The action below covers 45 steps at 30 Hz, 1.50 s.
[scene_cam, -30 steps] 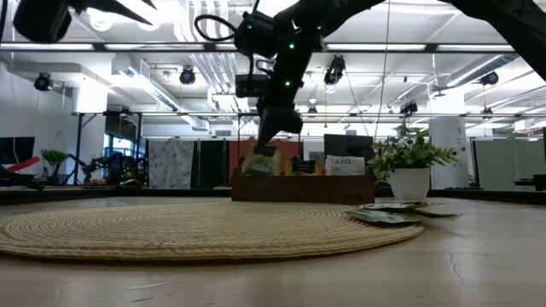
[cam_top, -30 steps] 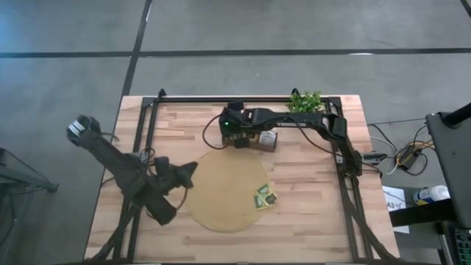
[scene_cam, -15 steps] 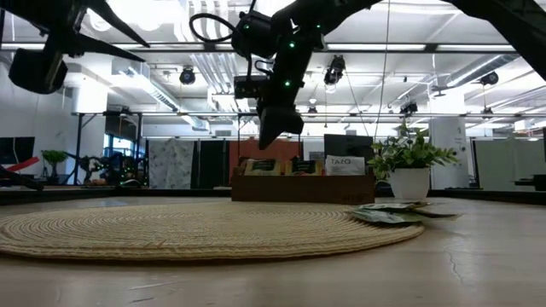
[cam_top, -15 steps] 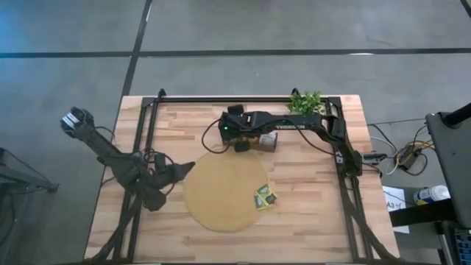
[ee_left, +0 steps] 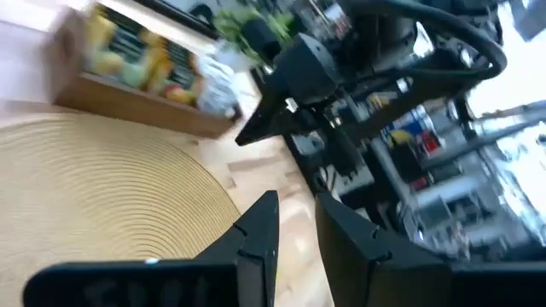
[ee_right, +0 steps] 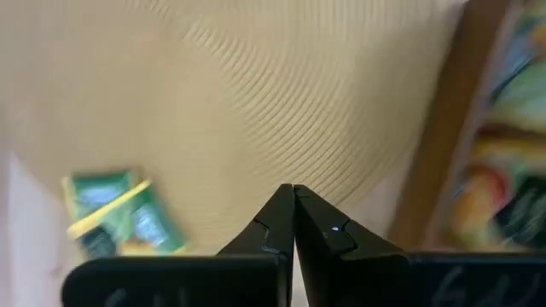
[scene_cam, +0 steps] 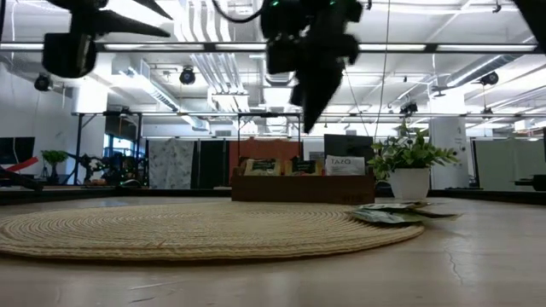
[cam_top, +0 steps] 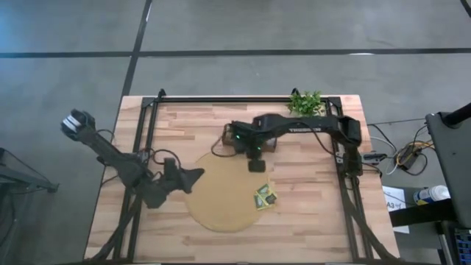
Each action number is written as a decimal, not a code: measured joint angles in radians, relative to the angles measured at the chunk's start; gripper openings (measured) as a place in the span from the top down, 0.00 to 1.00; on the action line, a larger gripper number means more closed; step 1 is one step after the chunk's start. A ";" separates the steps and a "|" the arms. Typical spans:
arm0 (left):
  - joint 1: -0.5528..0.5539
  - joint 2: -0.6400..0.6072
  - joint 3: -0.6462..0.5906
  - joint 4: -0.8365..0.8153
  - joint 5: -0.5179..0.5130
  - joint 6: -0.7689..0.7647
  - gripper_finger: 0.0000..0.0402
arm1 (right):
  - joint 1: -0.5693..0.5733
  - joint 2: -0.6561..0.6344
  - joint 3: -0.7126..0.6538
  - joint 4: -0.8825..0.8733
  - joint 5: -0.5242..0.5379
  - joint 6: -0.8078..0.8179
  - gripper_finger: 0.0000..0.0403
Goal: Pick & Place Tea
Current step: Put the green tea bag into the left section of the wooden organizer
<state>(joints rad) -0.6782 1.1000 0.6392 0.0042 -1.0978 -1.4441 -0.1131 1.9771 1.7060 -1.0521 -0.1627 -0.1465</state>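
Two green tea sachets (cam_top: pixel 265 196) lie flat on the right part of the round tan mat (cam_top: pixel 224 191); the right wrist view shows the sachets (ee_right: pixel 119 217) too. More tea stands in the dark brown tray (scene_cam: pixel 303 183) beyond the mat's far edge. My right gripper (cam_top: pixel 256 165) hangs shut above the mat's far edge, just nearer than the tray, pointing steeply down; nothing shows between the fingertips of this gripper (ee_right: pixel 293 192). My left gripper (cam_top: pixel 197 175) hovers over the mat's left edge, pointing toward the table's right, slightly open (ee_left: pixel 294 200) with nothing in the gap.
A small green plant (cam_top: pixel 305 101) in a white pot (scene_cam: pixel 409 183) stands at the far right of the table, beside the tray. The black frame rails (cam_top: pixel 147 132) run along the table's left, right and far sides.
My right gripper has moved away from the tray and swung toward the table's near edge, over the mat's far rim, tipping to point more steeply down; it stays shut. My left gripper has sunk a little and turned at the wrist.
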 joint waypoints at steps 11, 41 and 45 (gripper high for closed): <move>0.137 0.256 0.105 0.259 0.350 0.535 0.81 | 0.222 -0.424 -0.569 0.351 -0.018 0.639 0.95; 0.570 0.861 0.545 0.209 1.265 1.109 0.81 | 0.621 -0.423 -1.062 1.024 0.338 1.880 0.57; 0.568 0.912 0.594 0.208 1.283 1.114 0.81 | 0.621 -0.429 -1.110 1.062 0.381 1.946 0.58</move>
<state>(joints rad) -0.1101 2.0123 1.2327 0.2126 0.1856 -0.3306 0.5082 1.5482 0.5956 0.0102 0.2180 1.7999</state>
